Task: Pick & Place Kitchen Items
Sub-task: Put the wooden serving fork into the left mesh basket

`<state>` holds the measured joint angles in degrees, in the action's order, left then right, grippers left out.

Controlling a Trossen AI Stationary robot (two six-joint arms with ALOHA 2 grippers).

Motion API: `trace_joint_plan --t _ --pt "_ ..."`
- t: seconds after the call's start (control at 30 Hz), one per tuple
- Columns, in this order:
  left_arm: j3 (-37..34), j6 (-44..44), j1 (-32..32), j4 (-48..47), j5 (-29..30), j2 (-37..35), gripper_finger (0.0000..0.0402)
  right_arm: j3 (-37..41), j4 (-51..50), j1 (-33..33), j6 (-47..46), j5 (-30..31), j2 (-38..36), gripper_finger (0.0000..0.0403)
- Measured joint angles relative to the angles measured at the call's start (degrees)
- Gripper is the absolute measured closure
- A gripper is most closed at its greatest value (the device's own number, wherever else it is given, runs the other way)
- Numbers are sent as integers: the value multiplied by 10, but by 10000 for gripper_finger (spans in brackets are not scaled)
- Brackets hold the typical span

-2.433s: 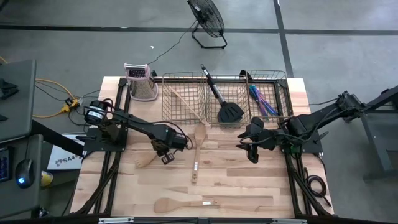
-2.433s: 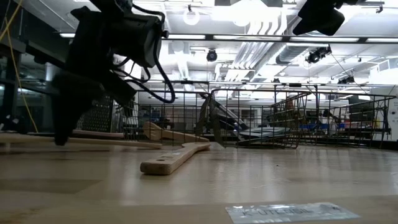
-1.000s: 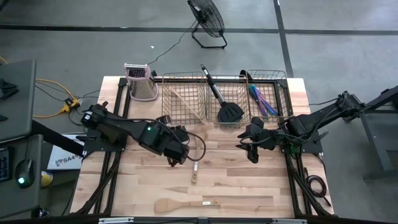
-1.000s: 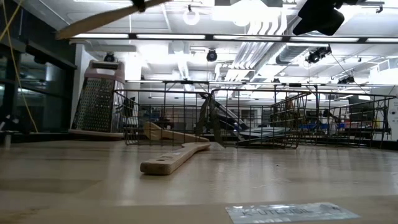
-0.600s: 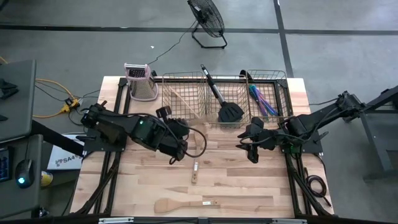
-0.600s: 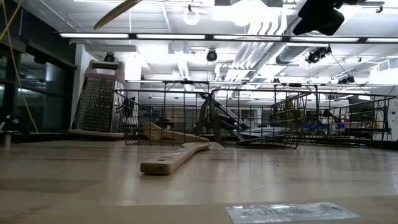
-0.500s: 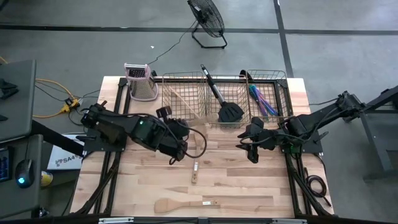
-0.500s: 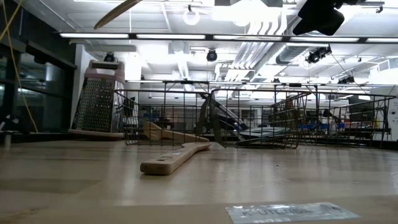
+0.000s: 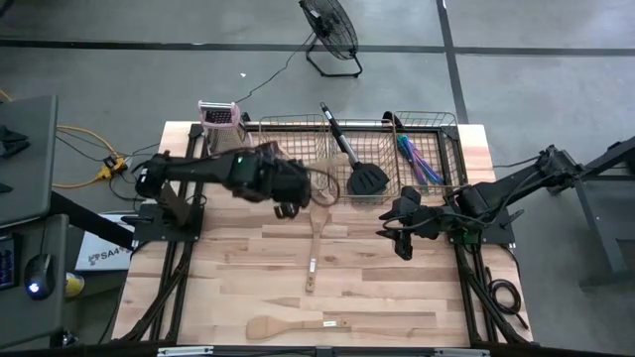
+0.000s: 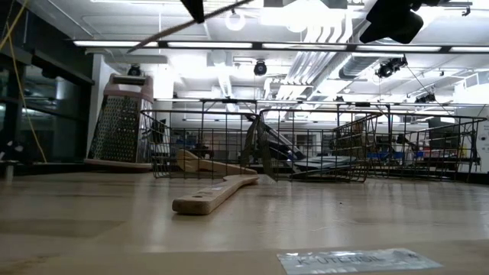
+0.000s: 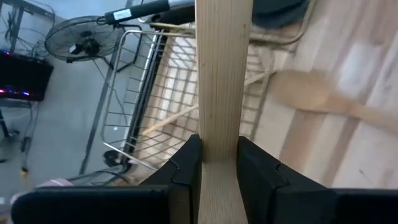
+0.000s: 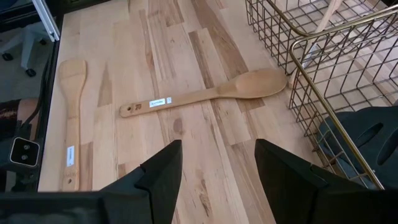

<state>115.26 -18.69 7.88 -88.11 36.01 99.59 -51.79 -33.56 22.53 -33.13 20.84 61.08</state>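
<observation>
The left pincer (image 9: 290, 195) sits left of centre in the high view, raised above the counter (image 9: 397, 297) at the front edge of the wire baskets (image 9: 298, 164). Its fingers (image 11: 186, 168) are closed on a flat wooden spatula (image 11: 221, 81), gripping the handle on both sides, as the left wrist view shows. In the low view this spatula (image 10: 191, 27) appears as a thin slanted line near the top of the frame, clear of the counter.

The right pincer (image 9: 400, 233) hangs right of centre in the high view, just in front of the baskets. Its fingers (image 12: 161, 171) stand well apart with nothing between them.

A wooden spoon (image 9: 314, 243) lies on the counter in the middle of the high view, its bowl close to the basket front and its handle pointing toward the lower edge. A second wooden spatula (image 9: 293, 324) lies flat near the bottom centre, well apart from the spoon. In the right wrist view, both the spoon (image 12: 205, 93) and that spatula (image 12: 70, 121) are visible lying on the counter.

Inside the baskets, a light wooden utensil (image 9: 293, 159) leans in the left compartment, a black spatula (image 9: 357, 164) rests in the middle one, and blue-purple cutlery (image 9: 417, 159) lies in the right one. A box grater (image 9: 223, 131) with a pink top stands at the upper left of the counter, just beside the baskets.
</observation>
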Motion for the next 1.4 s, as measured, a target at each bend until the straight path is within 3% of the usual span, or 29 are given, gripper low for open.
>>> trace_joint_plan --t 0.1,0.3,0.67,0.83,1.4 --pt "0 67 -34 -2 -28 0 330 0 0 0 0 0 0 208" --pt "0 284 -83 -1 -103 0 330 0 0 0 3 0 0 208" --pt "-2 576 -157 1 -119 0 330 0 0 0 14 0 0 208" --pt "-35 704 -177 15 -107 1 330 0 0 0 15 2 0 208" --pt "-178 935 -215 182 11 1 330 0 0 0 19 2 0 208"
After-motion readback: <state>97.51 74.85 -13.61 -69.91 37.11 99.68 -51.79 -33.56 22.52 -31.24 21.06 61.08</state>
